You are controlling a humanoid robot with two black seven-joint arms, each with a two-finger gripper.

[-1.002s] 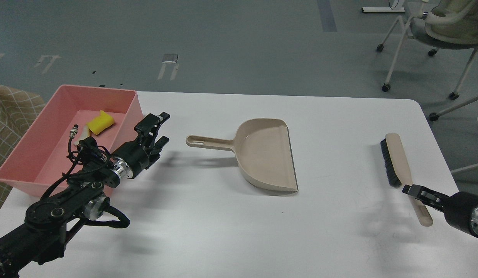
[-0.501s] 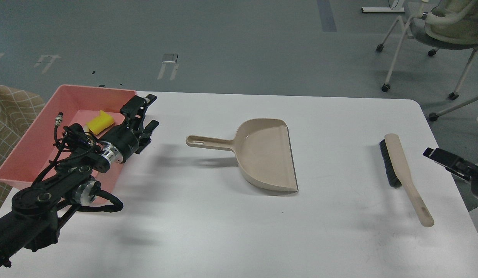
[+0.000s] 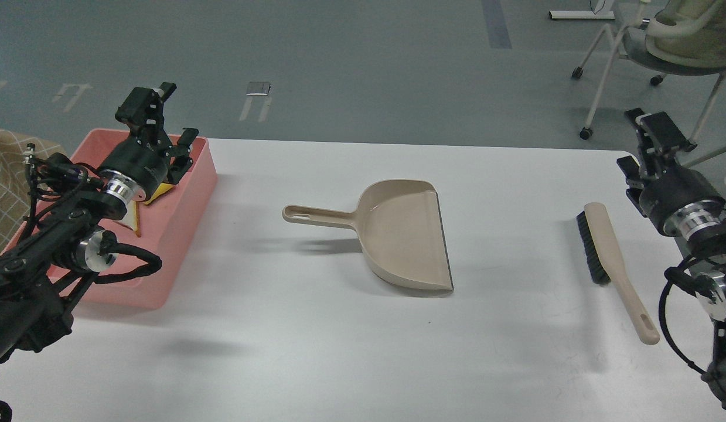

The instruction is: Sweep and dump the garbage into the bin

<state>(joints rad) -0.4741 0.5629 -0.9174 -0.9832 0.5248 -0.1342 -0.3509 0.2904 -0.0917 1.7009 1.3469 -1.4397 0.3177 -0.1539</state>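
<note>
The pink bin stands at the table's left edge. Inside it, a bit of the yellow chunk and a tan-edged corner of the white slice show beside my left arm, which hides the rest. My left gripper is open and empty, raised over the bin's far right corner. My right gripper is open and empty, raised at the table's right edge, above and beyond the brush, not touching it. The beige dustpan lies empty mid-table, handle pointing left.
An office chair stands on the floor beyond the table's far right corner. A checked cloth lies left of the bin. The brush lies near the right edge, handle toward me.
My left gripper rose and swung back left from beside the bin to above it. My right gripper drew away from the brush handle and rose to the far right. Brush and dustpan stayed put.
</note>
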